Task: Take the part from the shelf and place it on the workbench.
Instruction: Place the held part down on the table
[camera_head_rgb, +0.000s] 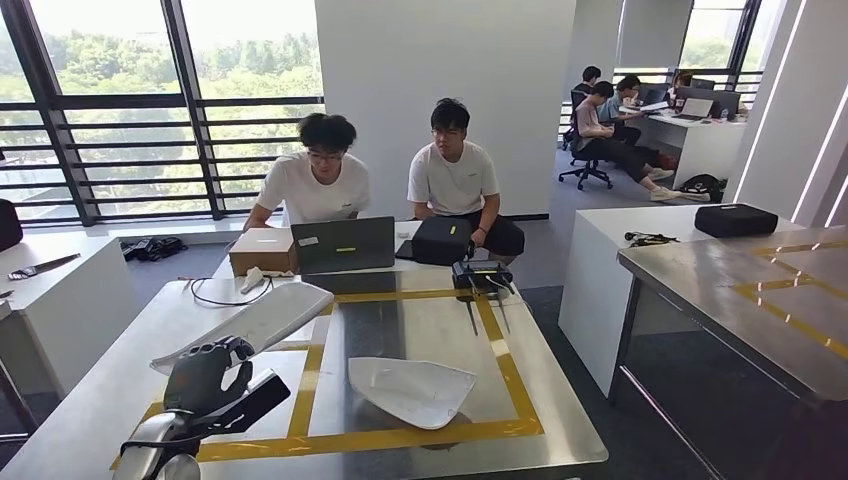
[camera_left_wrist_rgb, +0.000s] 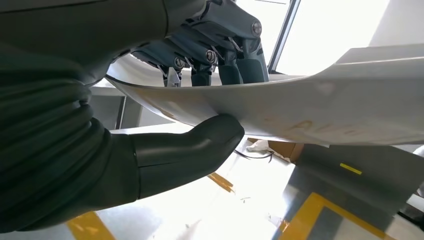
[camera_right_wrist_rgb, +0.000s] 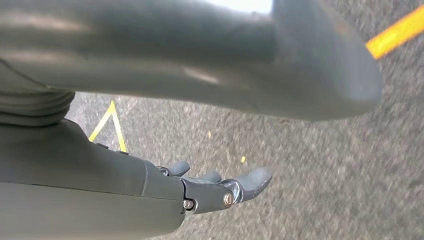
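Fingers (camera_left_wrist_rgb: 235, 65) of the left hand (camera_head_rgb: 205, 375) are lying over the white part (camera_head_rgb: 255, 320) while the thumb (camera_left_wrist_rgb: 200, 145) is pressing from beneath, gripping it just above the worktop (camera_head_rgb: 80, 410). Right hand (camera_right_wrist_rgb: 220, 187) is hanging loose over the floor (camera_right_wrist_rgb: 325, 170), fingers spread, holding nothing.

My left hand (camera_head_rgb: 205, 372) covers the near end of the white part (camera_head_rgb: 262, 318); the part's far end runs off the left wrist view's right edge.
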